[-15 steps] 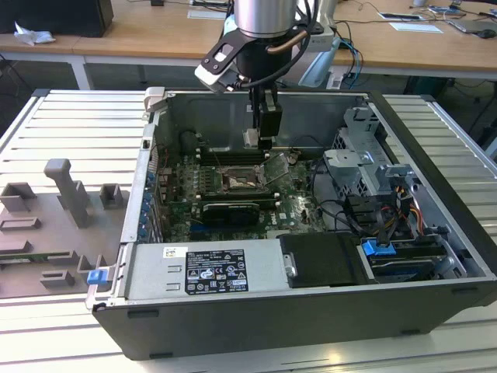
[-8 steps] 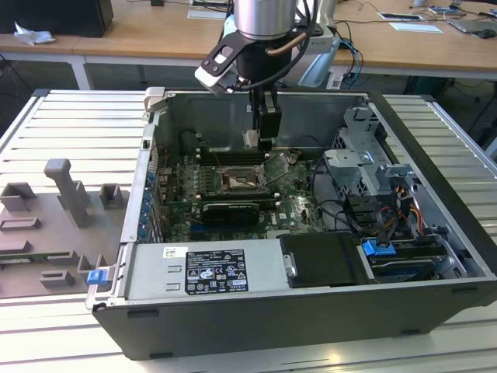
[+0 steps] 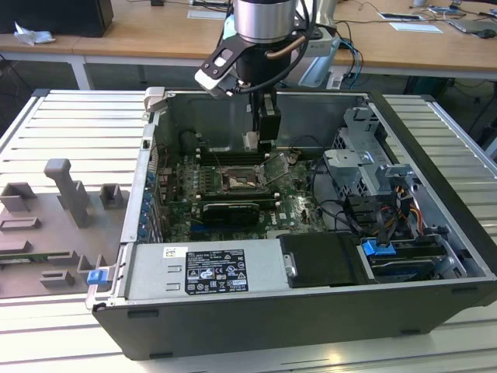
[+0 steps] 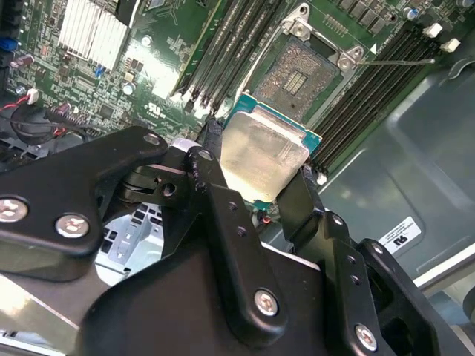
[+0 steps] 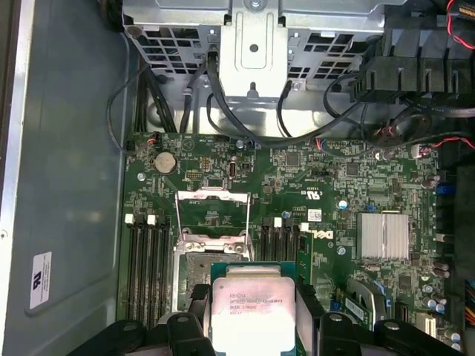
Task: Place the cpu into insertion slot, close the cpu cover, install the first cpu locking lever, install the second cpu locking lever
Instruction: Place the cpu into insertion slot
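The pincer (image 4: 260,174) is clenched on the small, flat, square cpu with a pale silver-grey metal top (image 4: 261,156), gripping two opposite edges. The square insertion slot with its dark centre and thin silver rim (image 4: 298,73) lies uncovered below and just ahead of the pincer's tips, and the chip is not yet seated. Beyond it, the thin silver hinged cpu cover (image 5: 213,195) is swung back. Long black memory slots (image 5: 148,274) crowd both sides on the green circuit board (image 5: 326,193), inside the open dark computer case (image 3: 233,318).

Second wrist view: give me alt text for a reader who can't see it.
The gripper holds the cpu by two opposite edges, silver top facing the camera. Beyond it the insertion slot lies uncovered and empty on the motherboard.
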